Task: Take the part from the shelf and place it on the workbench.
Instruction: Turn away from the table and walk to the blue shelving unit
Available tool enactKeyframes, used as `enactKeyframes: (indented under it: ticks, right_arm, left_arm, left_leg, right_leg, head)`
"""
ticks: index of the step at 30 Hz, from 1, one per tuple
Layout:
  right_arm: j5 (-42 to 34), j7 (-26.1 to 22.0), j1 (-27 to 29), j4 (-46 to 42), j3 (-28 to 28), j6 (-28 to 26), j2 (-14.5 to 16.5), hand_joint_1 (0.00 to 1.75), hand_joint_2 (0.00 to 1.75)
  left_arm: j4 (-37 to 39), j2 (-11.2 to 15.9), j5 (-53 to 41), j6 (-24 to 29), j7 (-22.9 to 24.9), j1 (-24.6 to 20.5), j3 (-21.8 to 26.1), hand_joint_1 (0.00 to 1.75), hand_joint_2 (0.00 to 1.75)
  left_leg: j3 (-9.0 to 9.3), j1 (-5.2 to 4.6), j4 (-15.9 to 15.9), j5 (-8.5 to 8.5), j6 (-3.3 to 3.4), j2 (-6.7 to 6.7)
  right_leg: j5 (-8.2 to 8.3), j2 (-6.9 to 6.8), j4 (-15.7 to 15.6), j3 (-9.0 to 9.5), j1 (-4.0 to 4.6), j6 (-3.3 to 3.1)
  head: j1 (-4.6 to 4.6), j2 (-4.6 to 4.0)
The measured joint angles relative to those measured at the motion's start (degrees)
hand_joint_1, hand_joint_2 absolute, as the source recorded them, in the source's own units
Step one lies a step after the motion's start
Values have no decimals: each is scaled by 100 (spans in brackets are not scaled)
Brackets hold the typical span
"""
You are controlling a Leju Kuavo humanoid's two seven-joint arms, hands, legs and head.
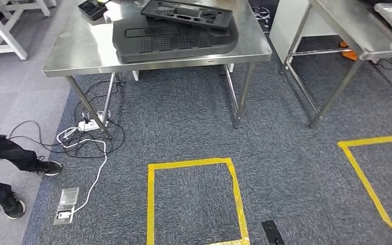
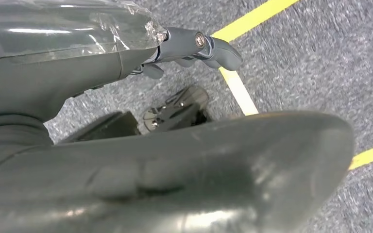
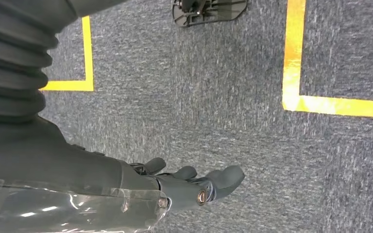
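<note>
Black parts [image 1: 176, 38] rest on the table [image 1: 76, 53]; left robot hand [image 2: 194, 48] and right robot hand [image 3: 189, 187] hang spread, holding nothing.

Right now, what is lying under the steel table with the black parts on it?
Under the steel table, by its left legs, lie a white power strip and tangled cables on grey carpet. The tabletop covers the floor farther back.

a steel table [image 1: 81, 56] on thin legs stands on dark speckled grey carpet [image 1: 184, 117], a second steel table [image 1: 347, 35] off to its right. yellow tape squares [image 1: 196, 199] mark the floor nearer me. white and black cables [image 1: 81, 138] trail from a power strip under the first table. paler floor lies at left.
</note>
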Motion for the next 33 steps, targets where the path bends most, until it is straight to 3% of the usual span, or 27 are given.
enactKeyframes:
  ticks: [2, 3, 4, 5, 7, 9, 12, 14, 17, 18, 19, 20, 22, 24, 25, 28, 30, 32, 33]
  right_arm:
    - [-9, 24, -6, 29, -1, 0, 2, 0, 175]
    - [-19, 40, -5, 45, -1, 0, 4, 0, 175]
    - [-31, 58, -4, 60, -1, 0, 8, 0, 175]
    - [-42, 71, -4, 73, -1, 0, 12, 0, 175]
    - [-56, 87, -10, 91, -1, 0, 22, 0, 175]
    - [-58, 102, -16, 106, -1, 0, 29, 0, 175]
    - [-56, 133, -21, 124, -1, 1, 32, 0, 175]
    - [-51, 150, -26, 132, 0, 7, 38, 0, 175]
    - [-41, 169, -24, 150, 1, 11, 48, 0, 175]
    - [-40, 175, -19, 156, 1, 11, 48, 0, 175]
    - [-40, 179, -15, 160, 1, 12, 49, 0, 175]
    - [-41, 181, -13, 162, 1, 13, 49, 0, 175]
    - [-47, 179, -16, 163, 1, 13, 49, 0, 175]
    - [-66, 177, -20, 163, 1, 13, 49, 0, 175]
    - [-76, 177, -18, 164, 1, 13, 49, 0, 175]
    - [-106, 176, -16, 165, 1, 13, 60, 0, 175]
    - [-125, 174, -23, 166, 1, 13, 70, 0, 175]
    - [-142, 174, -18, 168, 1, 13, 71, 0, 175]
    - [-148, 174, -15, 170, 1, 13, 71, 0, 175]
  left_arm:
    - [-1, 0, -3, 9, 2, 12, -12, 0, 0]
    - [-1, 0, -7, 16, 3, 23, -18, 0, 0]
    - [-1, 1, -13, 23, 2, 33, -23, 0, 0]
    - [-1, 1, -20, 32, -2, 39, -26, 0, 0]
    - [-1, 1, -29, 52, -9, 29, -30, 0, 0]
    - [-3, -1, -31, 76, -11, 5, -30, 0, 0]
    - [-7, -3, -27, 97, -12, 9, -31, 0, 0]
    - [-10, -5, -16, 108, -11, 20, -32, 0, 0]
    - [-13, -9, 1, 123, -12, 25, -32, 0, 0]
    - [-14, -11, 2, 128, -13, 34, -32, 0, 0]
    - [-14, -12, 4, 134, -13, 44, -32, 0, 0]
    - [-14, -13, 5, 140, -13, 50, -32, 0, 0]
    - [-16, -14, 5, 146, -13, 48, -32, 0, 0]
    - [-22, -18, 0, 147, -11, 33, -32, 0, 0]
    - [-26, -20, -3, 146, -11, 29, -32, 0, 0]
    - [-31, -20, -19, 145, -9, 35, -32, 0, 0]
    - [-34, -20, -34, 145, -7, 30, -32, 0, 0]
    - [-42, -21, -48, 144, -5, 30, -33, 0, 0]
    - [-45, -21, -51, 143, -4, 37, -33, 0, 0]
  left_leg:
    - [-377, 12, 915, -443, -33, -3]
    - [-473, 17, 1188, -527, -39, -3]
    - [-457, 19, 1232, -497, -37, -2]
    - [-310, 20, 1005, -355, -26, 2]
    - [198, 13, 86, 51, 17, 86]
    - [527, -3, -618, 279, 69, 179]
    - [533, -7, -778, 320, 154, 139]
    - [517, 14, -814, 368, 236, 98]
    - [463, 10, -816, 412, 299, 41]
    - [448, 7, -806, 416, 300, 16]
    - [439, 6, -796, 418, 297, -14]
    - [436, 5, -789, 422, 291, -48]
    - [439, 11, -786, 434, 268, -118]
    - [420, -2, -772, 445, 221, -183]
    - [406, -6, -771, 453, 192, -212]
    - [372, -9, -733, 427, 93, -265]
    - [175, -4, -262, 115, 32, -208]
    - [-223, 17, 655, -357, -17, -147]
    - [-393, 26, 1047, -508, -33, -138]
  right_leg:
    - [26, -25, 4, -54, 8, -25]
    - [35, -37, 9, -72, 11, -25]
    - [43, -49, 14, -84, 10, -21]
    - [48, -61, 18, -85, 7, -15]
    - [49, -86, 26, -70, 9, 8]
    - [44, -114, 55, -78, 31, 58]
    - [35, -172, 75, -103, 38, 158]
    - [-184, -135, 341, -212, 21, 223]
    - [-871, -57, 1601, -757, 5, 281]
    - [-979, -49, 1934, -900, 4, 289]
    - [-962, -44, 2040, -940, 4, 286]
    - [-826, -35, 1888, -858, 4, 276]
    - [-376, 81, 1008, -424, 5, 224]
    - [-92, 240, 241, -72, 18, 169]
    - [-54, 281, 88, -10, 27, 149]
    - [-4, 180, 9, -1, 13, 79]
    - [41, 89, -35, -10, -14, 21]
    - [52, 1, -37, -28, -8, -2]
    - [53, -41, -36, -36, -5, -3]
  head:
    - [-69, 0]
    - [-86, 0]
    - [-102, 0]
    - [-118, 0]
    - [-155, 0]
    - [-184, 0]
    - [-161, 0]
    - [-134, 0]
    - [-47, 0]
    - [-19, 0]
    - [7, 0]
    - [33, 0]
    - [79, 0]
    - [116, 0]
    - [120, 0]
    - [89, 0]
    - [17, 0]
    - [-62, 0]
    - [-82, 0]
